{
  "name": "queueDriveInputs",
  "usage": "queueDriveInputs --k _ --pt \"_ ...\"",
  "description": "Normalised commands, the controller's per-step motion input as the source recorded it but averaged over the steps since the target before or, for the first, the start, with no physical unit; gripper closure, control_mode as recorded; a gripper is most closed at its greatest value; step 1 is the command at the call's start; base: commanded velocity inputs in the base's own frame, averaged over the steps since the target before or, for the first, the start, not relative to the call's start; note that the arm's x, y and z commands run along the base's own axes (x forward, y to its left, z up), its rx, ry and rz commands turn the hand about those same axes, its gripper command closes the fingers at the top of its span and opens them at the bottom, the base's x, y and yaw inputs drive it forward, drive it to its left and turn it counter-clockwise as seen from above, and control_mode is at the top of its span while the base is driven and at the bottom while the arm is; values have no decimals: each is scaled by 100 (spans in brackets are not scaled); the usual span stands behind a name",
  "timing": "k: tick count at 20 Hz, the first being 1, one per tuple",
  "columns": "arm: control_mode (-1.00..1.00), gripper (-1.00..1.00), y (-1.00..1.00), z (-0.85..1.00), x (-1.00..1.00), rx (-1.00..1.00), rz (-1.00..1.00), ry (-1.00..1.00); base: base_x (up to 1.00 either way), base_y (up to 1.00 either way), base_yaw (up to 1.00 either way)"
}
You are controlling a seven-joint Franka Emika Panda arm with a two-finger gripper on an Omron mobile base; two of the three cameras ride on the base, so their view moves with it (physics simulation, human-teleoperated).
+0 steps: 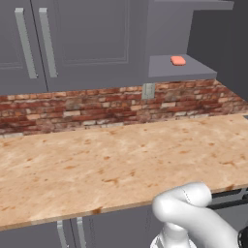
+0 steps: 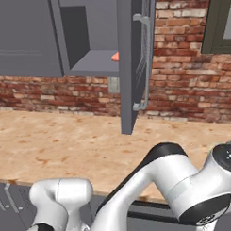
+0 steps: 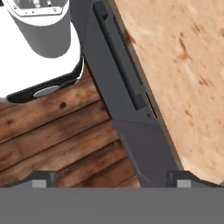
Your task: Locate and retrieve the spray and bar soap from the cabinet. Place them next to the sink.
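Observation:
The bar soap (image 1: 178, 60) is a small salmon-pink bar lying on the flat grey shelf of the cabinet (image 1: 193, 46), an open dark grey niche above the counter. In the right base view, just a sliver of the bar soap (image 2: 115, 56) peeks out beside the cabinet's (image 2: 81, 38) swung-open door (image 2: 134, 65). The spray and the sink are out of view. My gripper (image 3: 113, 179) is open and holds nothing. It hangs low in front of the counter's edge, pointing down at the wooden floor, far below the shelf.
A long speckled counter (image 1: 121, 160) runs under a brick backsplash (image 1: 97, 106). Closed grey doors with silver handles (image 1: 25, 43) hang left of the niche. A dark drawer front (image 3: 127, 87) runs under the counter's edge. My bent arm (image 2: 176, 181) folds low at the counter's front.

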Motion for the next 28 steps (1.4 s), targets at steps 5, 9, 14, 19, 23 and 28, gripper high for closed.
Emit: queueDriveInputs --k 5,9,14,19,23,28 --pt "-100 -100 36 14 -18 -2 1 8 0 0 0" --pt "-100 -100 39 7 -48 -2 17 4 0 0 0" --pt "-100 -100 51 20 -33 -11 36 0 0 0 0" --pt "-100 -100 54 40 -36 -11 34 0 0 0 0" --pt "-100 -100 57 53 -39 -14 32 0 0 0 0" --pt "-100 -100 60 38 -20 -12 26 0 0 0 0"
